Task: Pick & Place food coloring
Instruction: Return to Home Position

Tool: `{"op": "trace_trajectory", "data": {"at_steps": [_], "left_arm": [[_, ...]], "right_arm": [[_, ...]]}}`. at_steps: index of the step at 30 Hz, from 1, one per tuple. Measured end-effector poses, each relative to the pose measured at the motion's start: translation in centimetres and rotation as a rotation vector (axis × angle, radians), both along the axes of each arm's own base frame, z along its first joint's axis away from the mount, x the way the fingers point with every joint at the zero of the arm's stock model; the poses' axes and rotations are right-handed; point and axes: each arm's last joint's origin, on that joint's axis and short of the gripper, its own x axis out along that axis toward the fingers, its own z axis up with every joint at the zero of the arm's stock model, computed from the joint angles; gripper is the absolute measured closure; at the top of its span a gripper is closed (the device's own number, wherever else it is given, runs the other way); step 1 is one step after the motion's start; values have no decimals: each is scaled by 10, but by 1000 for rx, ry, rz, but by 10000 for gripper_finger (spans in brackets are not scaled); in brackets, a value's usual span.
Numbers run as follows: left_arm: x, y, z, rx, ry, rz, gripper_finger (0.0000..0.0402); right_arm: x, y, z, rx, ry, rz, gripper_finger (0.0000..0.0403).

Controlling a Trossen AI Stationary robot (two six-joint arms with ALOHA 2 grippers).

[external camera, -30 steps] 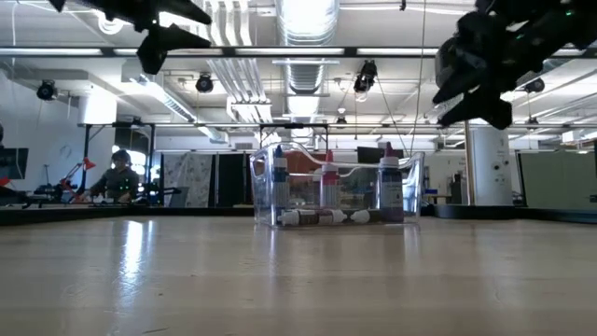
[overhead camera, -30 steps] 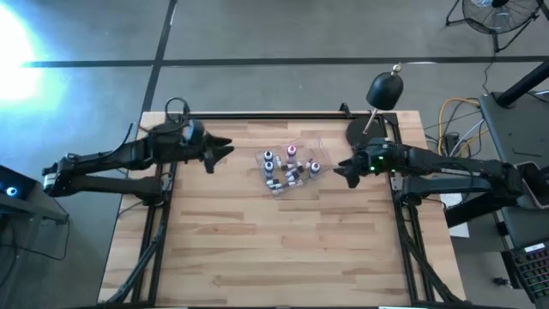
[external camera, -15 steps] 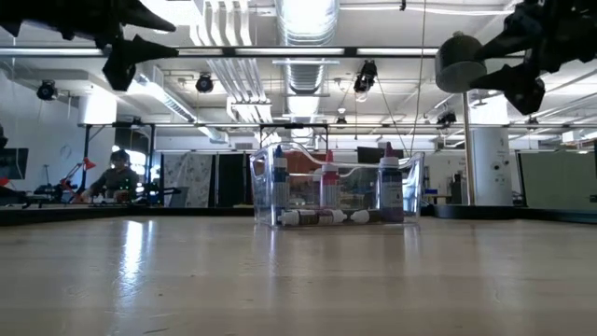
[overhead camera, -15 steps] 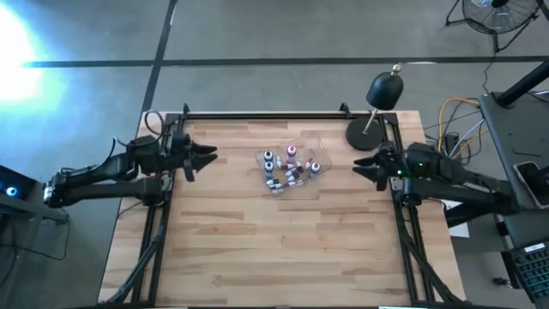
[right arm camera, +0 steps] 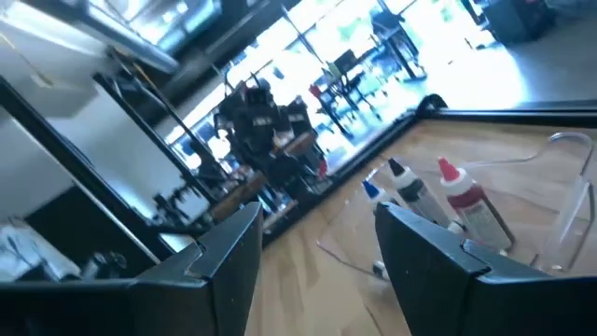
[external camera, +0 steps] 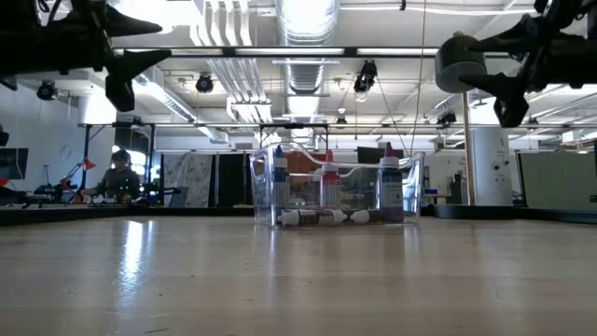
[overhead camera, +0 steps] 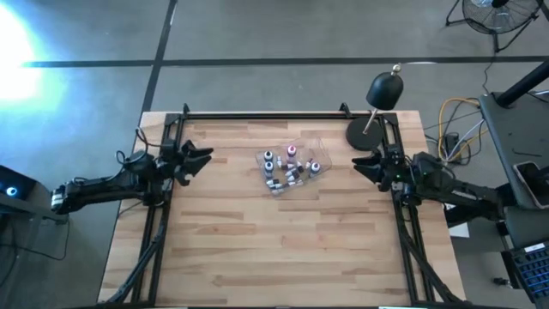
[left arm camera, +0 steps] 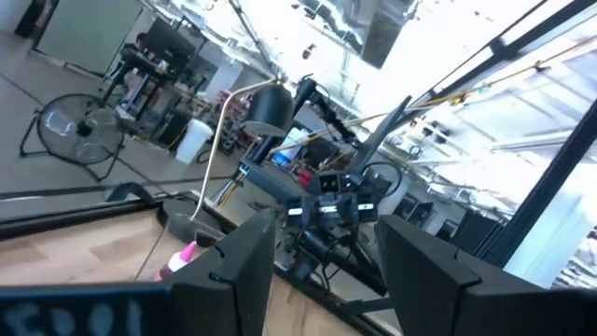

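Inside the tray (overhead camera: 307, 148) lie the bottles (overhead camera: 290, 174), so the left gripper (overhead camera: 202, 160) and right gripper (overhead camera: 361, 165) hang either side, spread and empty.

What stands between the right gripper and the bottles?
Nothing visible on the table between them. The right gripper hangs open at the right edge; only the clear tray surrounds the bottles.

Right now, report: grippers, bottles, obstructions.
Left gripper open, empty, left edge of table. Right gripper open, empty, right edge. Food coloring bottles in clear tray. Lamp beside right gripper.
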Motion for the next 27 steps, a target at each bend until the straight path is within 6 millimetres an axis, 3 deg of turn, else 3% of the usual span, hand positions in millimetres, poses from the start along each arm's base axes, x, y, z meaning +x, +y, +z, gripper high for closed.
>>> {"op": "trace_trajectory", "data": {"at_steps": [10,22,27], "left_arm": [[3,1,-38,-94,76,-13,241],[2,0,-67,-154,345,-4,241],[-2,-1,-69,-155,353,-7,241]], "right_arm": [[9,-3,-37,60,97,-7,200],[8,1,-35,59,85,15,200],[8,9,-31,47,34,86,200]]}}
